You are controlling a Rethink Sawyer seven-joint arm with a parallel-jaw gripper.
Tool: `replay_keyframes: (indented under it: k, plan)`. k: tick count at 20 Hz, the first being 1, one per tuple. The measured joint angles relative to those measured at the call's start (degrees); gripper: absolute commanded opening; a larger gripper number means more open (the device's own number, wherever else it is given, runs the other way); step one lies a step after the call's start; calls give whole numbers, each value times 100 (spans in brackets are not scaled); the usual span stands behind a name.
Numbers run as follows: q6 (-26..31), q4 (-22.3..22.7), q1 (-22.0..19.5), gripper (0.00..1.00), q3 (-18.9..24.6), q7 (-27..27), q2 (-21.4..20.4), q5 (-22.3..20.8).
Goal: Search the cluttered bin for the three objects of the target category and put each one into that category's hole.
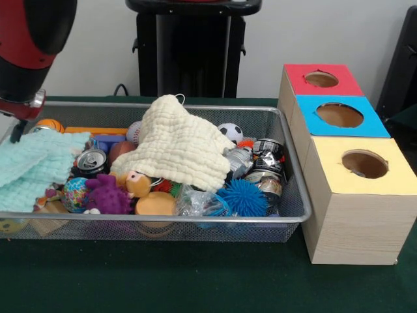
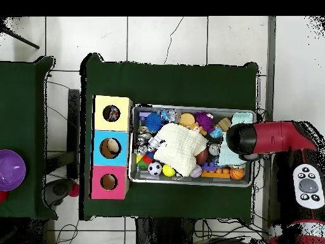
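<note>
The wire mesh bin (image 1: 156, 219) lies across the table, full of toys, cans and cloths; it also shows in the overhead view (image 2: 190, 107). No patterned fabric scrap shows plainly in the bin. The yellow-topped box's round hole (image 1: 365, 163) is nearest the camera, right of the bin; in the overhead view (image 2: 111, 113) something mottled shows inside the hole. My red arm (image 1: 23, 45) hangs over the bin's left end, above the mint-green cloth (image 1: 32, 166). Only a dark bit of my gripper (image 1: 15, 129) shows below it. In the overhead view the arm's head (image 2: 244, 140) covers the gripper.
A big cream waffle cloth (image 1: 179, 143) drapes the bin's middle. Around it lie a blue spiky ball (image 1: 246, 197), a purple plush (image 1: 107, 193), crushed cans (image 1: 264, 163) and a small football (image 1: 230, 132). Blue-topped (image 1: 339, 115) and red-topped (image 1: 321, 79) boxes stand behind the yellow one.
</note>
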Motion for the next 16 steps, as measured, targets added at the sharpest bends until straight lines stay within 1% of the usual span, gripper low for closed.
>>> replay_keyframes:
  k: [8,13,15,16]
  plan:
    - [1,38,-116,100,16,0,120,38]
    - [1,261,-363,100,297,0,71,610]
    - [1,471,-589,100,560,0,10,977]
    - [1,523,-648,100,627,0,-4,1047]
